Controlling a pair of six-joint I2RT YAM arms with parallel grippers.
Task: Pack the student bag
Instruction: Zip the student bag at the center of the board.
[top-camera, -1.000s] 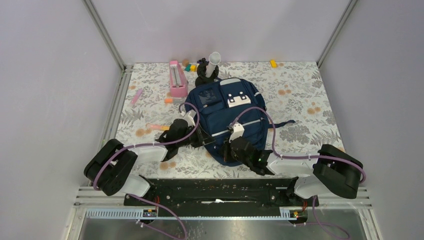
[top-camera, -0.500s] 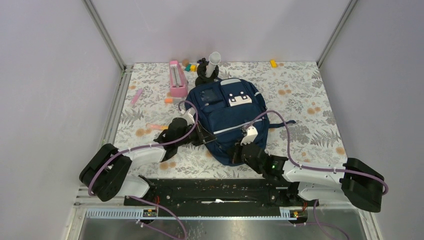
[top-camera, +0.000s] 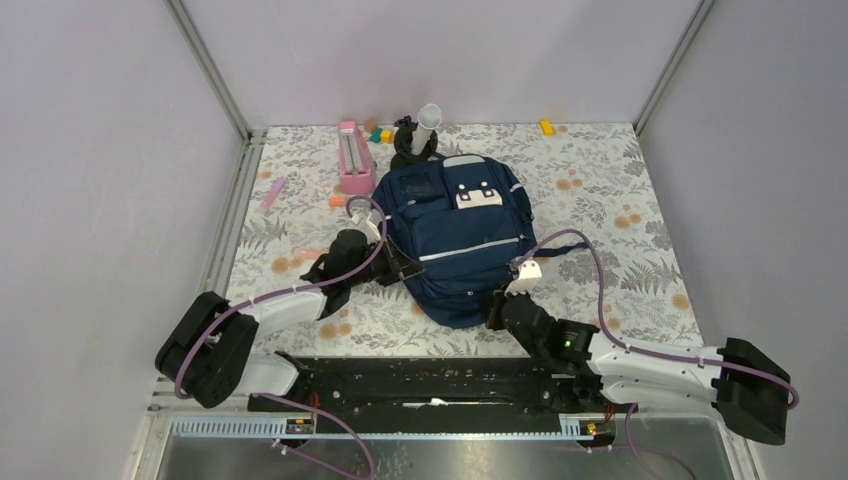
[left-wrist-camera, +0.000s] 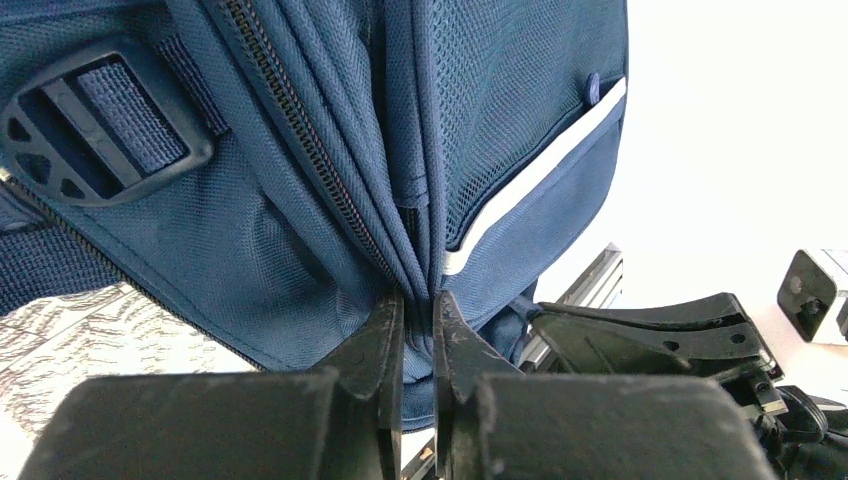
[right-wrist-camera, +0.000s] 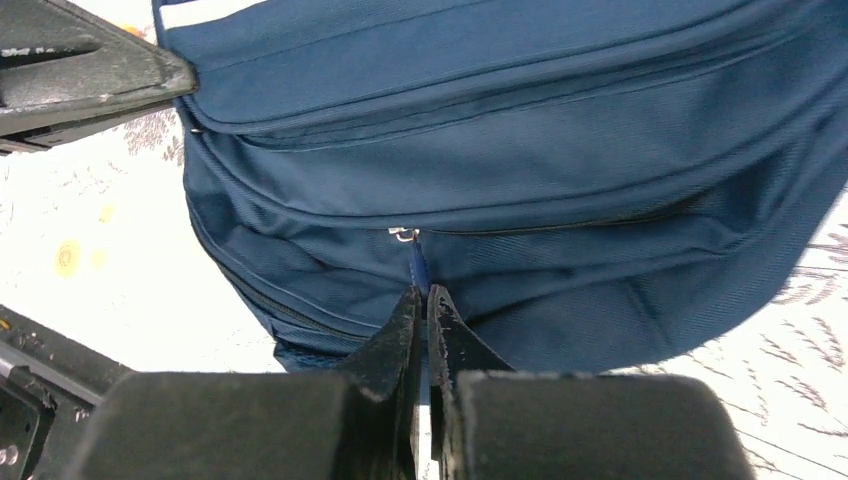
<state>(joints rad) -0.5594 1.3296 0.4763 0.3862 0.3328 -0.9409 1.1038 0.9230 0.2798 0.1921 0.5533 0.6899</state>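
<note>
Top external view gives me the backpack (top-camera: 455, 235) lying flat in the middle of the flowered worktop (top-camera: 620, 215), front side up, its white patches toward the far end and its rounded navy end toward the arm bases. The left fingers (top-camera: 398, 268) sit against the bag's left edge, and the right fingers (top-camera: 497, 305) are at its near right corner.

On the left wrist camera, the left fingers (left-wrist-camera: 392, 320) are closed on a gathered fold of navy fabric right beside a zip line, just below the light stripe (left-wrist-camera: 530, 170). A black strap buckle (left-wrist-camera: 95, 115) shows at the upper left.

On the right wrist camera, the right fingers (right-wrist-camera: 410, 305) are pinched shut on the small blue zip pull (right-wrist-camera: 418, 265), which hangs from a closed zip along the bag's curved edge.

Beyond the bag I see a pink case (top-camera: 352, 155), a white tube (top-camera: 428, 120) leaning on a black object (top-camera: 408, 150), a yellow block (top-camera: 546, 126) near the back wall, and a pink pen (top-camera: 273, 192) off to the left, all apart from the fingers.
</note>
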